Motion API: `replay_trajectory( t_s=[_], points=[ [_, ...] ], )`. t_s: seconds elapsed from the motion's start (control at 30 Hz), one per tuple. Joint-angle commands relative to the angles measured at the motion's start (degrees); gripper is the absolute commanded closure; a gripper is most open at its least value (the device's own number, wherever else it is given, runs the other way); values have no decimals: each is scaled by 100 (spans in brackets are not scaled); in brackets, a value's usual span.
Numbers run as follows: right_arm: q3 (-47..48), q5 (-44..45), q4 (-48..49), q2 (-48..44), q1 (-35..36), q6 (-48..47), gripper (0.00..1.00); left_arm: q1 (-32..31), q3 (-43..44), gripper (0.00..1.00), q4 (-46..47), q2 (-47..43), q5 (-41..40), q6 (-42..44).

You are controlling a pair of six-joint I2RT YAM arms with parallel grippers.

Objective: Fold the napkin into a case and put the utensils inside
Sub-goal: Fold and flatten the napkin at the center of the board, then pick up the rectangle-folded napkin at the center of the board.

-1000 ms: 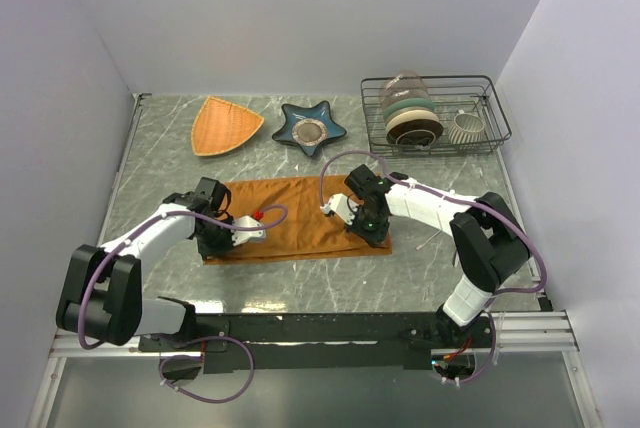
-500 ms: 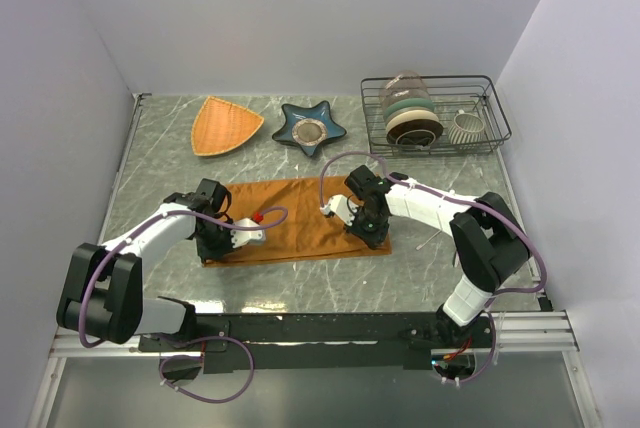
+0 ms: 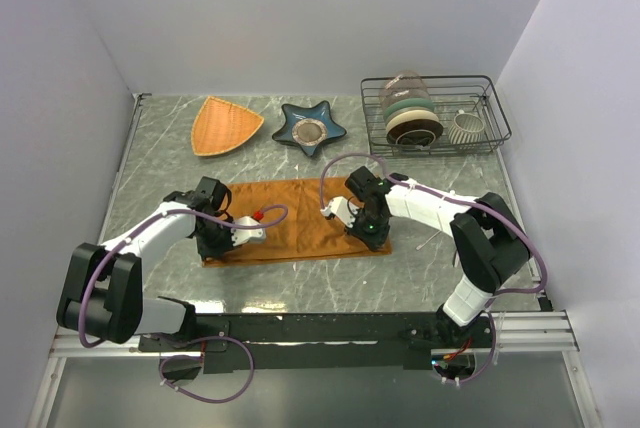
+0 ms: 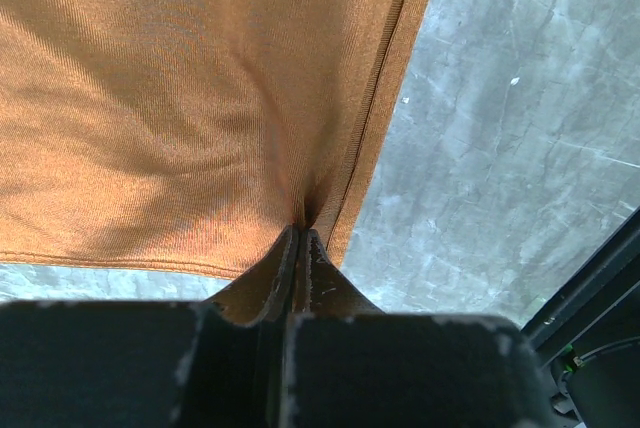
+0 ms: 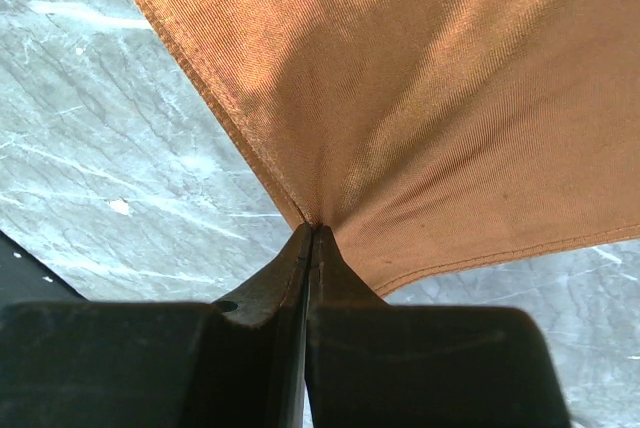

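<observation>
The rust-orange napkin (image 3: 300, 210) lies spread on the marble table between the two arms. My left gripper (image 3: 213, 248) is shut on the napkin's near left corner. In the left wrist view the cloth (image 4: 180, 98) puckers into the closed jaws of the left gripper (image 4: 303, 230). My right gripper (image 3: 377, 239) is shut on the near right corner. In the right wrist view the cloth (image 5: 440, 98) gathers at the tips of the right gripper (image 5: 312, 228). A thin pale sliver (image 3: 428, 242), perhaps a utensil, lies right of the right gripper.
A lighter orange woven triangular plate (image 3: 224, 126) and a blue star-shaped dish (image 3: 311, 129) sit behind the napkin. A wire rack (image 3: 436, 113) with stacked dishes and a cup stands at the back right. Walls close the table on three sides.
Both grippers have hardly moved, and the cloth looks much the same. Both grips hold as before.
</observation>
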Motion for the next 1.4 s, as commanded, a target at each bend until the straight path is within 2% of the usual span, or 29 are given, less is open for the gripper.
replay_trajectory(
  t_s=[0.0,0.03,0.07,0.1,0.2,0.33,0.4,0.53,0.67,0.8,0.87,1.07,1.23,1.37],
  points=[
    [-24,-71,-110,-68,29,-17,94,-23,41,93,-51,79,-58,41],
    [3,-97,-137,-50,37,-26,88,-23,40,90,-59,96,-59,40],
    [29,-115,-172,-32,38,-17,73,-23,49,85,-112,105,-67,32],
    [99,-185,-259,-32,29,-8,68,-23,119,74,-164,122,-50,40],
    [336,-360,-531,-189,29,35,61,4,399,60,-445,123,143,-65],
    [723,-738,-839,-419,-129,246,60,302,980,52,-639,87,696,-346],
    [933,-809,-910,-410,-366,396,60,662,1321,49,-578,184,968,-634],
    [1250,-757,-796,-191,-902,790,62,1304,1859,48,-271,753,1215,-1224],
    [1602,-827,-656,-50,-1649,1789,65,1751,2272,48,36,958,1321,-1848],
    [1209,-530,-69,-409,-2124,2741,66,1885,2308,46,388,844,1400,-2392],
    [1015,-318,117,-480,-2142,3250,70,1920,2291,45,538,782,1427,-2595],
    [478,139,750,-393,-2160,3972,71,2034,2185,42,986,650,1558,-3352],
    [469,210,979,-226,-2160,4017,70,2174,2132,42,1136,850,1181,-4115],
    [425,175,1014,-138,-2168,3956,70,2639,2361,49,873,1265,1365,-5046]
  ],
)
